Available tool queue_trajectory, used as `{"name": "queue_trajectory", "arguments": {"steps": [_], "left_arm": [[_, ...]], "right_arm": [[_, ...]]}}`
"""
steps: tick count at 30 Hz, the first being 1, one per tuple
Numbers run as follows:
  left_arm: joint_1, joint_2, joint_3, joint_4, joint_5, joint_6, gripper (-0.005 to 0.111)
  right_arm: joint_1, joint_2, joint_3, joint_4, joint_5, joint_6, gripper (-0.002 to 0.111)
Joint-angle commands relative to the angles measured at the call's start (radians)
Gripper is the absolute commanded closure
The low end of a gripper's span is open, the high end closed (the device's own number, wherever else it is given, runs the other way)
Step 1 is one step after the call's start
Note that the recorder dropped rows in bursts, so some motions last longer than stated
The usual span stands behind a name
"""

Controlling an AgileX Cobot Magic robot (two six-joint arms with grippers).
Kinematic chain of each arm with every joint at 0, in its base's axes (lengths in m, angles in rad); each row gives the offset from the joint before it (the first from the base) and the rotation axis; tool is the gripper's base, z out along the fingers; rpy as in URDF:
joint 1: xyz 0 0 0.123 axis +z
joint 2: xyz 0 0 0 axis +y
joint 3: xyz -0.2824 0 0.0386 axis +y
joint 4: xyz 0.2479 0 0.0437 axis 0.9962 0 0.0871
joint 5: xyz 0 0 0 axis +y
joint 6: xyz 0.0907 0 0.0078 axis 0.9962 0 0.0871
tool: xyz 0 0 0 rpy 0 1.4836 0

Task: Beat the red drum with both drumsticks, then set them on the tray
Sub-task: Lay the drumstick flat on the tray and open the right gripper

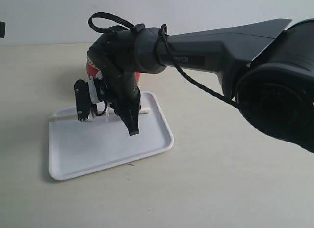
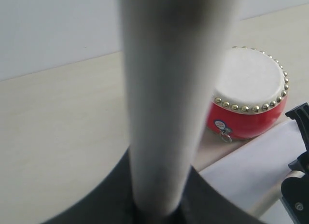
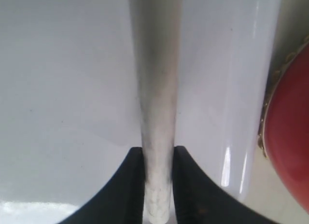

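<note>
Pale beige table (image 1: 235, 188) below a plain white wall (image 1: 49, 16). Lower left of the exterior view: white tray (image 1: 98, 159), flat on the table. Just behind its far edge, upper left of centre: red drum (image 1: 91, 70), mostly hidden by the arm. Centre: right gripper (image 1: 131, 121), stretched in from the right, low over the tray's far part and clamped on the second drumstick (image 1: 143, 110), held level along the tray. Left gripper's fingers seen only in its own wrist view, apparently closed around the first drumstick (image 2: 169, 89), blurred and huge, with drum and tray at the right of that frame.

Probably the putting-down step, right stick first. Next: parting the right jaws to release, then bringing the first drumstick across to the tray.

Contact between second drumstick and tray hard to judge. Left arm almost entirely outside the exterior view.
</note>
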Motion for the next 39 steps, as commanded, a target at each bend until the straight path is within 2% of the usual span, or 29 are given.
{"name": "queue_trajectory", "arguments": {"steps": [1, 12, 14, 22, 25, 33, 39], "left_arm": [[0.002, -0.007, 0.005, -0.006, -0.011, -0.001, 0.107], [0.002, -0.007, 0.005, -0.021, -0.011, -0.001, 0.107], [0.002, -0.007, 0.005, -0.023, -0.011, -0.001, 0.107], [0.002, -0.007, 0.005, -0.027, -0.011, -0.001, 0.107], [0.002, -0.007, 0.005, -0.027, -0.011, -0.001, 0.107], [0.002, -0.002, 0.005, -0.075, -0.020, -0.005, 0.107], [0.025, 0.028, 0.016, -0.108, -0.054, 0.000, 0.107]], "right_arm": [[0.001, 0.005, -0.007, 0.005, -0.004, -0.001, 0.108], [0.001, 0.005, -0.007, 0.016, -0.004, 0.008, 0.107], [0.001, 0.005, -0.007, 0.016, -0.004, 0.010, 0.103], [0.001, 0.005, -0.007, 0.016, -0.004, 0.026, 0.074], [0.001, 0.005, -0.007, 0.009, -0.004, 0.036, 0.069], [0.001, -0.042, -0.007, 0.021, -0.004, 0.192, 0.065], [-0.005, -0.137, -0.007, 0.192, 0.002, 0.216, 0.065]]}}
